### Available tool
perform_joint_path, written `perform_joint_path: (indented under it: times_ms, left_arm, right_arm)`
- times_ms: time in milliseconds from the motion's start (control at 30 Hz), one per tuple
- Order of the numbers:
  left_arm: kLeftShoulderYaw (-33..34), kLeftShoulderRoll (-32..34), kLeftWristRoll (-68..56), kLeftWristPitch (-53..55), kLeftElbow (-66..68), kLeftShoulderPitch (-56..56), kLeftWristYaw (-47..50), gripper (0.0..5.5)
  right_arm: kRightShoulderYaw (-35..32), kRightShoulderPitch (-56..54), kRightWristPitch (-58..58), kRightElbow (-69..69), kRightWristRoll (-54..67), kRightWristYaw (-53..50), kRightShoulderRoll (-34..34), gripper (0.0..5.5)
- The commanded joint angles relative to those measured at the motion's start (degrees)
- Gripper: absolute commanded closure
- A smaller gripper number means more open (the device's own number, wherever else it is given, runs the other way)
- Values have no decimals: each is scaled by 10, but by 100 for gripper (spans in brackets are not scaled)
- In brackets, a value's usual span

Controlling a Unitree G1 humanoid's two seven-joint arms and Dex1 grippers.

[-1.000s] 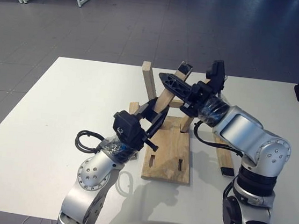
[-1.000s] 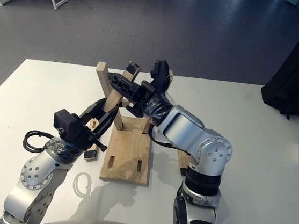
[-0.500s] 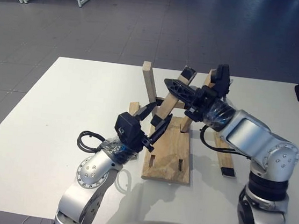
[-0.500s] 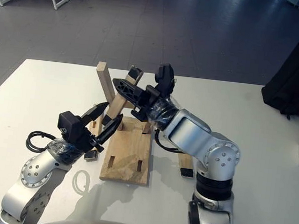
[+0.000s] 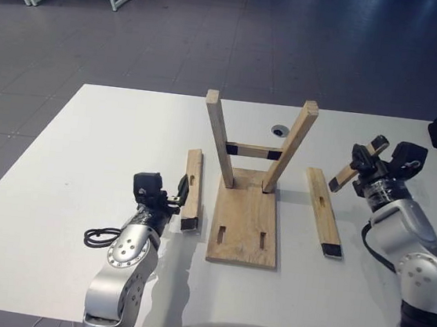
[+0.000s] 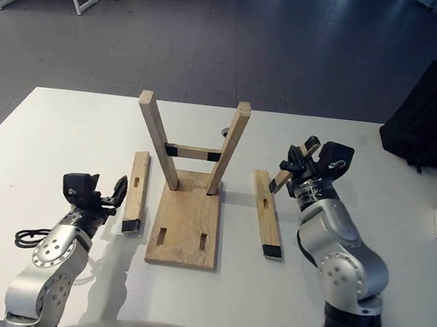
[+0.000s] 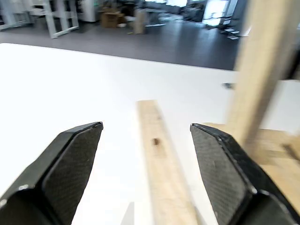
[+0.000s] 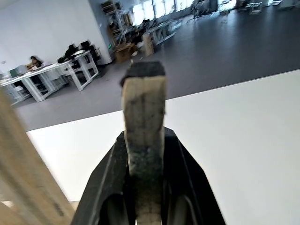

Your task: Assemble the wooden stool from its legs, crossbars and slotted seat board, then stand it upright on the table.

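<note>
The seat board [image 5: 245, 223] lies flat at the middle of the white counter [image 5: 84, 164]. Two legs stand in its far slots, the left one [image 5: 220, 138] and the right one [image 5: 290, 146] leaning apart toward their tops, joined by a short crossbar [image 5: 254, 150]. A loose leg [image 5: 192, 188] lies flat just left of the board, and another loose leg [image 5: 323, 212] lies flat to its right. The left arm is held low over the near left of the counter, forearm pointing away. The left hand [image 7: 146, 126] sits at the near end of the left loose leg with its fingers [image 7: 70, 161] spread apart, both above the counter to the left of the wood and not closed on it. The right arm is bent at the right side of the counter, wrist raised. The right hand [image 5: 360, 165] is clamped on a second crossbar [image 8: 143, 108], holding it tilted above the counter, beyond the right loose leg.
</note>
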Motion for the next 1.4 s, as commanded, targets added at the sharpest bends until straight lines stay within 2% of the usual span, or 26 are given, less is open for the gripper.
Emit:
perform_joint_path:
  times_ms: [33,267,800,967,1067,1200,1400]
  left_arm:
    - [-8,-13,20,12,14,-4,17,205]
    - [-6,-11,31,15,19,-6,5,205]
    - [0,8,38,23,29,-26,-21,205]
    - [-3,6,40,30,26,-25,-19,205]
    - [-3,4,41,33,26,-24,-18,205]
    - [-3,6,40,37,28,-27,-22,205]
    - [-2,4,42,35,34,-32,-23,205]
  right_arm:
    - [21,9,-28,27,-62,26,34,511]
    - [28,33,-58,76,-137,85,69,511]
    - [4,22,-103,174,-228,168,97,511]
    - [38,26,-130,198,-282,171,120,511]
    - [58,82,-200,255,-338,183,119,511]
    - [45,122,-255,293,-355,188,125,511]
    - [18,73,-252,262,-360,190,107,511]
